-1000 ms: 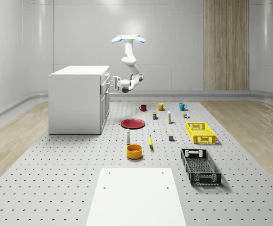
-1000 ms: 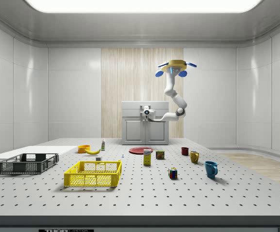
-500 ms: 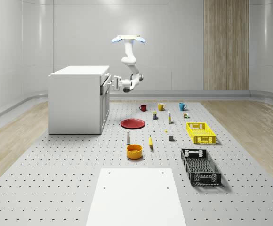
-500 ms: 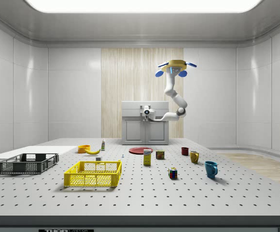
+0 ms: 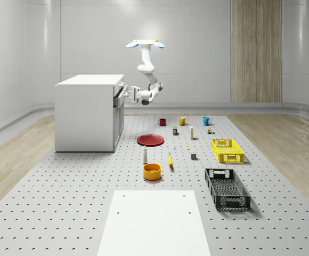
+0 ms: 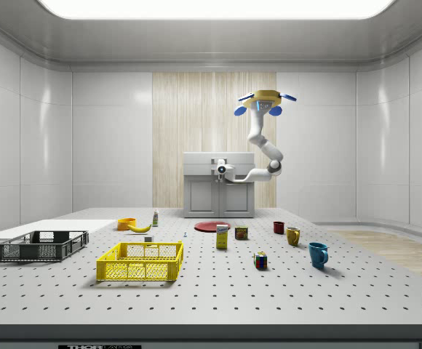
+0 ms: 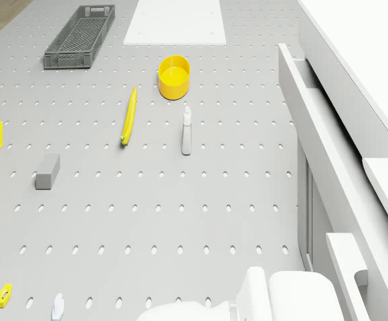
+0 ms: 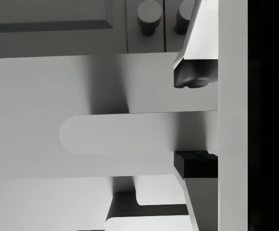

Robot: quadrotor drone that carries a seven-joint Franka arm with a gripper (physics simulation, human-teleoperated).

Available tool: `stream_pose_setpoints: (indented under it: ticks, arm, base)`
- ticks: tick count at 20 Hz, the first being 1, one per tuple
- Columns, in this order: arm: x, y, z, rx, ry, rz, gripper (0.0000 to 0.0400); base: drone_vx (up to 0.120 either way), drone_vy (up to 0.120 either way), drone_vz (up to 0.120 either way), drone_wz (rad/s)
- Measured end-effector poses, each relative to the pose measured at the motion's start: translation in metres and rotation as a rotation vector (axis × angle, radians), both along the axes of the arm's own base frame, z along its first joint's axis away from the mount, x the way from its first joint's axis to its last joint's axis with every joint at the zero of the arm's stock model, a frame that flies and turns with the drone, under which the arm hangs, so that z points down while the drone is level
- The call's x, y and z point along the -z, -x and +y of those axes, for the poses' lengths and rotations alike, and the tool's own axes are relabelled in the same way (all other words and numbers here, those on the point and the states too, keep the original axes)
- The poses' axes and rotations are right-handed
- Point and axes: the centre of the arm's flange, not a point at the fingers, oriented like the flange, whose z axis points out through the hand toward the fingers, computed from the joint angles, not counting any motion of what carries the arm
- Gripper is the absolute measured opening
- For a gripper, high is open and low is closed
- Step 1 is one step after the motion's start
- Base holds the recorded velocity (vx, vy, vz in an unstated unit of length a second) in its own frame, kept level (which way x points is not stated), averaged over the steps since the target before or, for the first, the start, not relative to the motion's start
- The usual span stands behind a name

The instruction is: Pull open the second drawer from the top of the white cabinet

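Observation:
The white cabinet (image 5: 85, 112) stands at the whole-scene view's left, with one upper drawer (image 5: 120, 93) pulled a little out of its front. The drone (image 5: 145, 44) hovers high beside that front, arm reaching down and across. My gripper (image 5: 125, 94) is at the drawer's face, also seen as the gripper (image 6: 221, 169) in the side view. In the wrist view the fingers (image 8: 197, 72) sit on either side of the drawer's bar handle (image 8: 120, 132), and the gripper (image 8: 195, 120) is open around it. The drone view has the protruding drawer (image 7: 328, 154) seen from above.
On the floor before the cabinet lie a red plate (image 5: 150, 140), a white bottle (image 5: 145, 154), a banana (image 5: 170, 160) and a yellow bowl (image 5: 152, 171). Mugs (image 5: 182, 121), a yellow crate (image 5: 227, 150), a black crate (image 5: 227, 188) and a white sheet (image 5: 154, 221) lie further off.
The wrist and gripper have shifted slightly outward from the cabinet front, still around the drawer's handle. The drone hovers in the same spot.

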Motion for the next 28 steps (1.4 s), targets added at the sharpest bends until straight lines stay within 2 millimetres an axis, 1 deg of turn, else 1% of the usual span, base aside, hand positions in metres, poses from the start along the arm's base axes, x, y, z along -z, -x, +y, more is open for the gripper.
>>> stream_pose_setpoints:
  ticks: [6, 10, 12, 14, 17, 20, 21, 22, 23, 25, 26, 27, 28]
  arm:
    - [0.003, -0.001, -0.025, 0.0, -0.008, -0.03, 0.0146]
    - [0.003, -0.001, -0.045, 0.001, -0.016, -0.033, 0.0118]
    - [0.003, -0.001, -0.053, 0.001, -0.019, -0.033, 0.0179]
    - [0.004, -0.001, -0.059, 0.002, -0.02, -0.032, 0.0227]
    - [0.004, -0.002, -0.059, 0.002, -0.022, -0.032, 0.0265]
    - [0.004, -0.002, -0.054, 0.002, -0.023, -0.032, 0.0284]
    - [0.004, -0.002, -0.053, 0.002, -0.023, -0.032, 0.0243]
    - [0.004, -0.002, -0.052, 0.002, -0.024, -0.032, 0.0212]
    - [0.004, -0.002, -0.052, 0.002, -0.024, -0.032, 0.0187]
    - [0.004, -0.002, -0.056, 0.002, -0.024, -0.032, 0.0153]
    - [0.004, -0.002, -0.059, 0.002, -0.023, -0.032, 0.0149]
    - [-0.001, 0.0, -0.063, 0.001, -0.012, -0.011, 0.0192]
    - [0.0, 0.0, -0.067, 0.001, -0.011, -0.013, 0.0182]
  base:
    - [0.0, 0.0, 0.0, 0.0]
    - [0.0, 0.0, 0.0, 0.0]
    - [0.0, 0.0, 0.0, 0.0]
    - [0.0, 0.0, 0.0, 0.0]
    - [0.0, 0.0, 0.0, 0.0]
    - [0.0, 0.0, 0.0, 0.0]
    - [0.0, 0.0, 0.0, 0.0]
    - [0.0, 0.0, 0.0, 0.0]
    - [0.0, 0.0, 0.0, 0.0]
    - [0.0, 0.0, 0.0, 0.0]
    - [0.0, 0.0, 0.0, 0.0]
    - [0.0, 0.0, 0.0, 0.0]
    - [0.0, 0.0, 0.0, 0.0]
